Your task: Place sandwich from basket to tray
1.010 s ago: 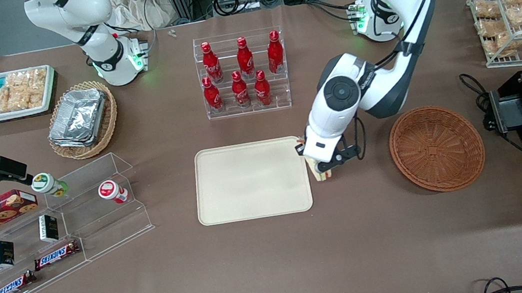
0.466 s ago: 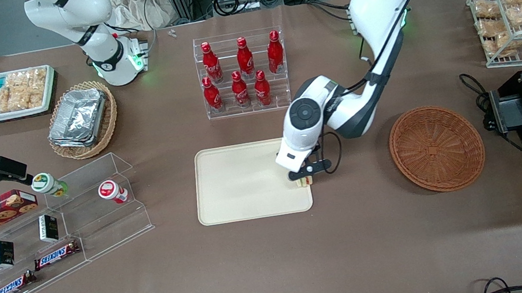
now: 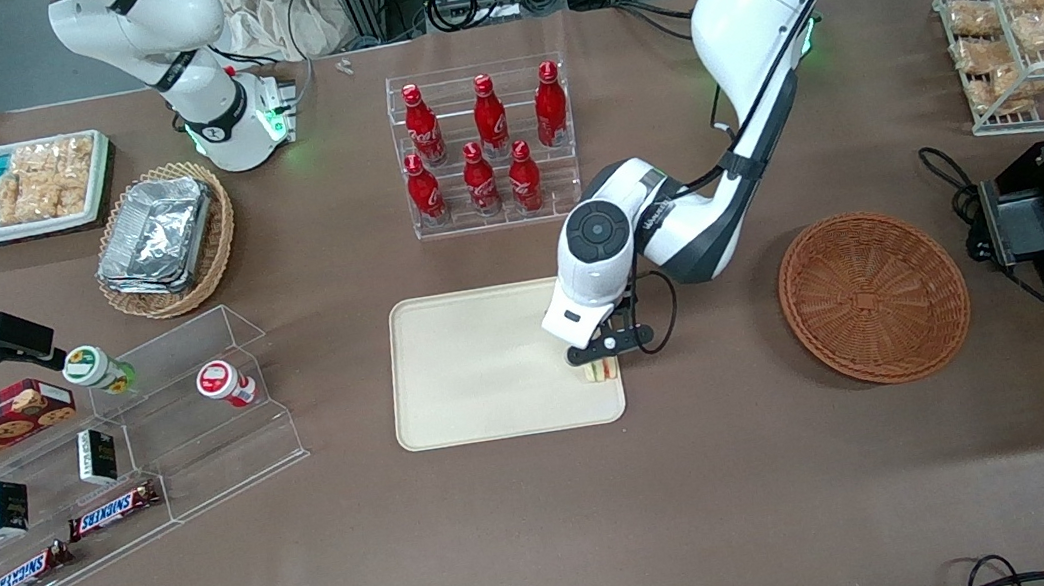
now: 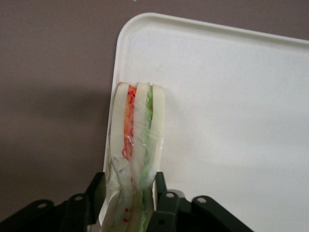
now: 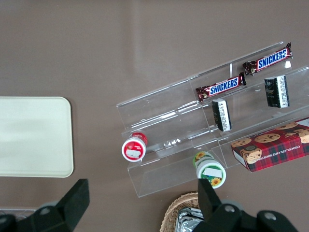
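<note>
Front view: gripper hangs over the tray's edge on the working arm's side.
Grip: fingers are opening on both sides of the sandwich.
Sandwich: being released from the gripper, over the tray rim near a rounded corner, orange and green layers showing.
Basket: well apart from the gripper, toward the working arm's end.
Bottles: farther from the camera than the gripper.

The sandwich has pale white bread with one orange-red layer and one green layer. The tray is plain cream-beige. The basket is reddish-brown woven wicker. The black gripper is over the tray's edge.
</note>
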You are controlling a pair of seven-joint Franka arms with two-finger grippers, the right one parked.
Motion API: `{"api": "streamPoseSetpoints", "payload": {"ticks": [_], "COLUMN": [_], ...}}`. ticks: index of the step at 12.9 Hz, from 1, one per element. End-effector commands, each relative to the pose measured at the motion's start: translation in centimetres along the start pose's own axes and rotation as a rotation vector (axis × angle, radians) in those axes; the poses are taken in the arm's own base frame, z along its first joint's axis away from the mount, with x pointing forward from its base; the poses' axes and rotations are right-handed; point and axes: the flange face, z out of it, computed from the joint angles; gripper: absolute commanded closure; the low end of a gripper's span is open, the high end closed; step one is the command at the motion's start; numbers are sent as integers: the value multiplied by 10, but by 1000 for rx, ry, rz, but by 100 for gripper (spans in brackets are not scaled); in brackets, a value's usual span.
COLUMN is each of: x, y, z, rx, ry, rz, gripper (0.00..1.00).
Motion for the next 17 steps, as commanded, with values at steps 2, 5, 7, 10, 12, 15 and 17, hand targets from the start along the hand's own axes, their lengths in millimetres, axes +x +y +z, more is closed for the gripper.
{"api": "streamPoseSetpoints", "payload": {"ticks": [2,5,7,10,12,15,17], "x": [7,20,30,51,65,82,90], "y": [-14,-71,-117,-198,-254,-308,-334], "z": [-40,-89,-134,-204,-238,-271,-297], "rx": [52,179,202,211,206,187,180], "ry": [2,-67,-108,-102,-113,-85,-85], "rz": [-21,-39,25,8,79,130,180], "gripper": [0,0,0,0,0,0,0]}}
